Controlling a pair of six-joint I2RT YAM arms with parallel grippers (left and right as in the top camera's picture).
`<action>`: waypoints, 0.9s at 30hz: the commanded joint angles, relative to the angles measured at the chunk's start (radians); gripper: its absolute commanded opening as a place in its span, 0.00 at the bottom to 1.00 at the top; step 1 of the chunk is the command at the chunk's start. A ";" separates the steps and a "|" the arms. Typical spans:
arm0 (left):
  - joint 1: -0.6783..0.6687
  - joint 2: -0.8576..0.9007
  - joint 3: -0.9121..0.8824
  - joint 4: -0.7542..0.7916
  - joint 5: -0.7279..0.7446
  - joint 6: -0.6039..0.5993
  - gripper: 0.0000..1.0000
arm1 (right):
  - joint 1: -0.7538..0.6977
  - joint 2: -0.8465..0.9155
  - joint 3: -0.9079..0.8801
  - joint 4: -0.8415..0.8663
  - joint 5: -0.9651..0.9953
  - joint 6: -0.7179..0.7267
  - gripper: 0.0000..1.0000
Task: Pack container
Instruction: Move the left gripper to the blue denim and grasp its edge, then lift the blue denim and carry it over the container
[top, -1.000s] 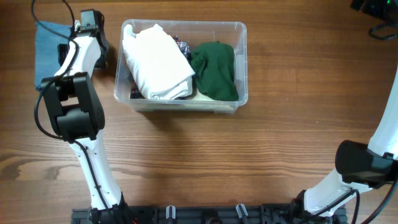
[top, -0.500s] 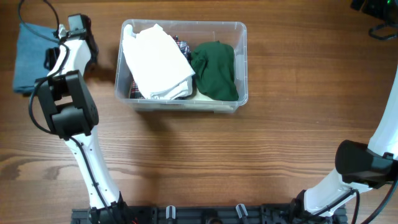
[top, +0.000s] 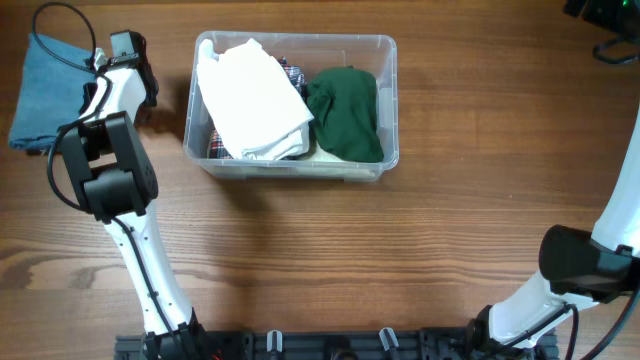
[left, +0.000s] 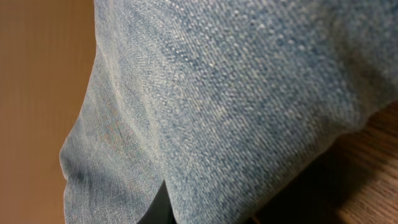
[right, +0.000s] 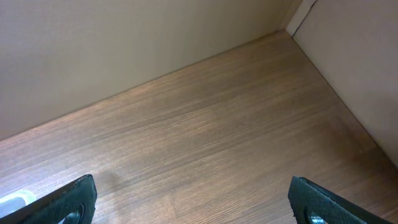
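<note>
The container (top: 300, 38), a clear plastic bin, stands at the table's top middle. It holds a folded white cloth (top: 255, 100), a folded dark green cloth (top: 347, 112) and a bit of plaid fabric (top: 291, 70) between them. A blue denim cloth (top: 45, 90) lies at the far left, apart from the bin. My left gripper (top: 92, 82) is at its right edge and shut on it; denim (left: 249, 93) fills the left wrist view and hides the fingers. My right gripper (right: 199, 208) stands open over bare wood, nothing between its fingertips (right: 71, 199).
The right arm's base (top: 585, 262) sits at the lower right of the overhead view. In the right wrist view a pale wall (right: 124, 37) meets the wooden table (right: 205, 143) at the far edge. Black cables (top: 610, 45) lie at the top right corner.
My left arm has swung left, away from the bin, and its gripper has shut on the denim cloth, which has shifted left with it. The right arm has not moved.
</note>
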 joint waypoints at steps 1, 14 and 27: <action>0.008 -0.017 -0.042 -0.054 0.100 -0.076 0.04 | 0.002 0.003 -0.002 0.003 0.010 0.019 1.00; 0.000 -0.454 -0.042 -0.361 0.721 -0.207 0.04 | 0.002 0.003 -0.002 0.003 0.011 0.020 1.00; -0.002 -0.769 0.014 -0.466 1.082 -0.201 0.04 | 0.002 0.003 -0.002 0.003 0.010 0.020 1.00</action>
